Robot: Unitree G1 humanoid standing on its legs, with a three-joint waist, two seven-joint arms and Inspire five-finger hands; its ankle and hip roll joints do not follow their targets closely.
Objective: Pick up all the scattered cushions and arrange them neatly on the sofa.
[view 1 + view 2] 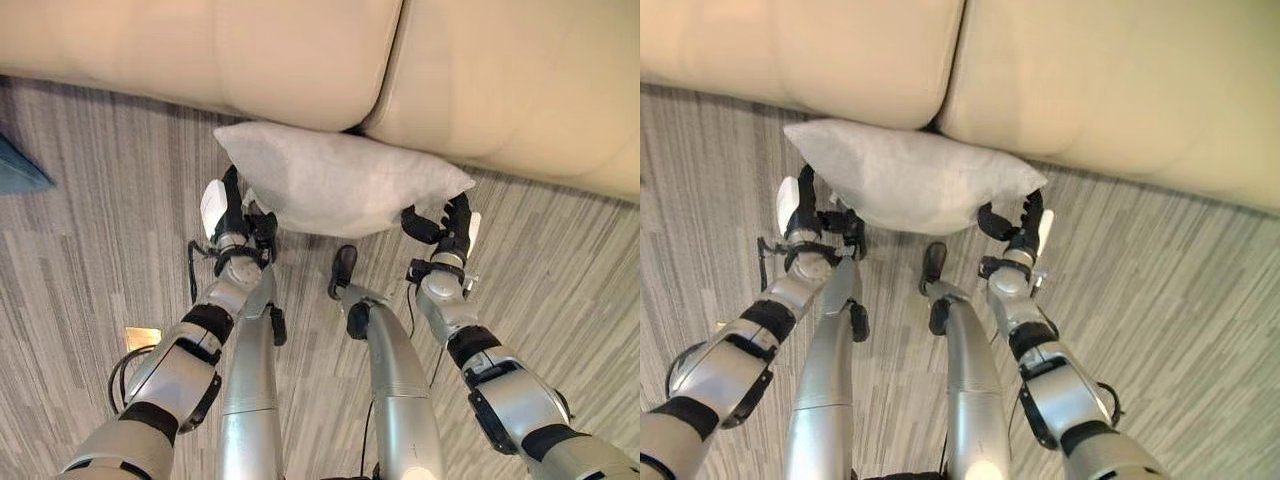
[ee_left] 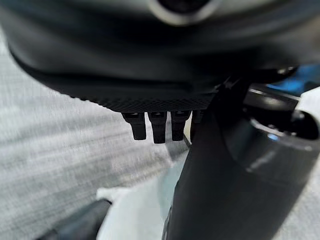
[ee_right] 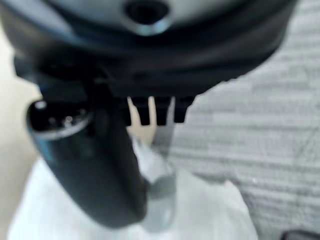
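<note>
**Two hands at the ends of one cushion**

Two dark hands meet a single white cushion (image 1: 340,180), one at each end. On the left hand (image 1: 236,222) the fingers (image 2: 156,131) hang straight in a short row under the palm, and in the head views they sit at the cushion's lower left edge with the white-covered thumb standing up outside it; the hand appears to be open at the fabric. On the right hand (image 1: 447,228) the fingers (image 3: 161,114) are likewise open, set at the cushion's lower right corner, and the thumb lies along the white fabric in the right wrist view. Both hands seem to be open at the cushion's ends rather than closed on it, though the exact contact points are partly hidden by the cushion's bulge.

Between the hands, the cushion is a pale, slightly crumpled rectangle, its far edge touching the front of the sofa (image 1: 300,60) just where the seam between the two cream seat sections comes down. Whether its underside rests on the floor or is lifted off it cannot be told.

Beyond that lies the grey striped carpet (image 1: 90,200). A blue object (image 1: 18,168) sits at the far left edge, cut off by the frame, and a small tan square (image 1: 143,338) lies on the carpet near the left arm.
</note>
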